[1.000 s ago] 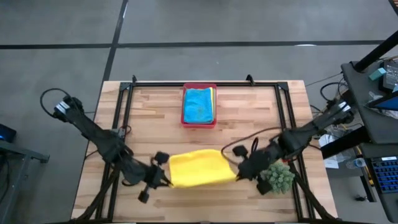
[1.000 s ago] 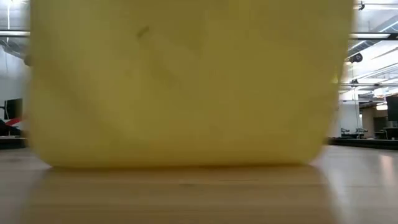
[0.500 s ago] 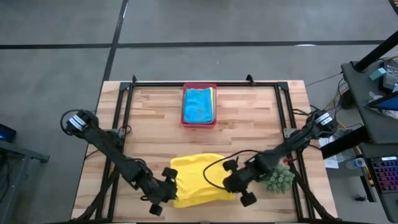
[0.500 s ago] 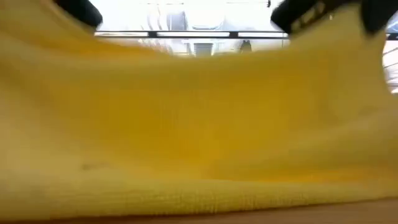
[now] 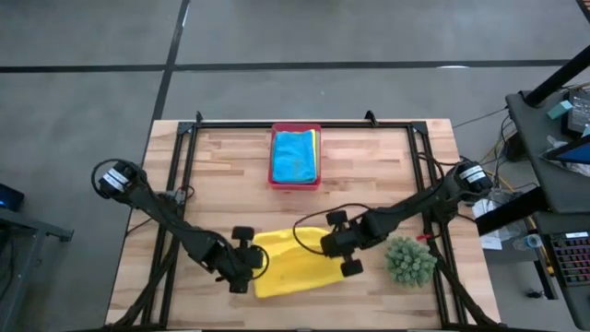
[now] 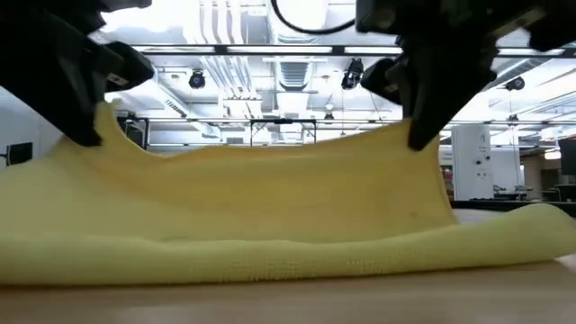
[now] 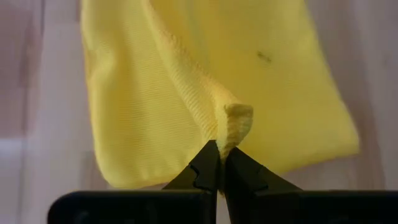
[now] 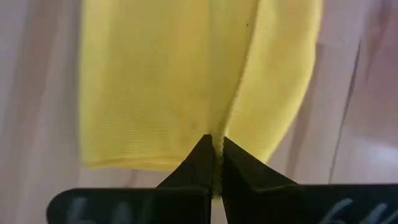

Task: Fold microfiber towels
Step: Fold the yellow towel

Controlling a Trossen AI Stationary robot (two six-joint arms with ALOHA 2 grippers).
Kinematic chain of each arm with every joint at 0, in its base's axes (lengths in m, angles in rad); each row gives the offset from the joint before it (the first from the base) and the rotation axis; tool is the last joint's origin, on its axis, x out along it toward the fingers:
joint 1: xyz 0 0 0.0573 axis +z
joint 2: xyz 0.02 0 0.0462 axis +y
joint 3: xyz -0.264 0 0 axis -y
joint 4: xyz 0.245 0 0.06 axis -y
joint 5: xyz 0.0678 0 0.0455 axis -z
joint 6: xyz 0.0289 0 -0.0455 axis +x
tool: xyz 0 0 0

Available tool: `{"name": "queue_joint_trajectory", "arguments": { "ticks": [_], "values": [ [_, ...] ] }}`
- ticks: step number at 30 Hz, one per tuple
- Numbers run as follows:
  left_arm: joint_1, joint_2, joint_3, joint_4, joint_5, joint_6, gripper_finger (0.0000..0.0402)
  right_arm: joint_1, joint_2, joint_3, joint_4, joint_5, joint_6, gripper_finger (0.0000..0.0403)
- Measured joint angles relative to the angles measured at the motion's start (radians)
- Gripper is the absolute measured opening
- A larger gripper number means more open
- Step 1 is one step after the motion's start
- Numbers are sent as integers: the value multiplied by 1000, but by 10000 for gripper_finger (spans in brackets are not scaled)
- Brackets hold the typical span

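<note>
Two corners of the yellow towel (image 5: pixel 293 267) are pinched, one by the left gripper (image 5: pixel 251 262), one by the right gripper (image 5: pixel 334 247), near the table's (image 5: pixel 221 175) front edge. Since a moment ago that raised edge has been carried back over the lower layer, so the fold is judged half done.

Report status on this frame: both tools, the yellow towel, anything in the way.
Left tool and right tool both shut on yellow towel, edge lifted, rest on table. Plant close beside right arm. Pink tray well clear.
</note>
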Motion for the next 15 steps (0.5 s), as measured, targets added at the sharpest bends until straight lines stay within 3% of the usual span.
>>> {"name": "queue_joint_trajectory", "arguments": {
  "ticks": [9, 15],
  "values": [
    [68, 2, -6, -50, -90, 4, 0, -65, -2, -26, -43, 3, -35, 8],
    [111, 2, -53, -32, -98, -5, 0, -74, 3, -36, -53, 14, -46, 8]
  ]
}}
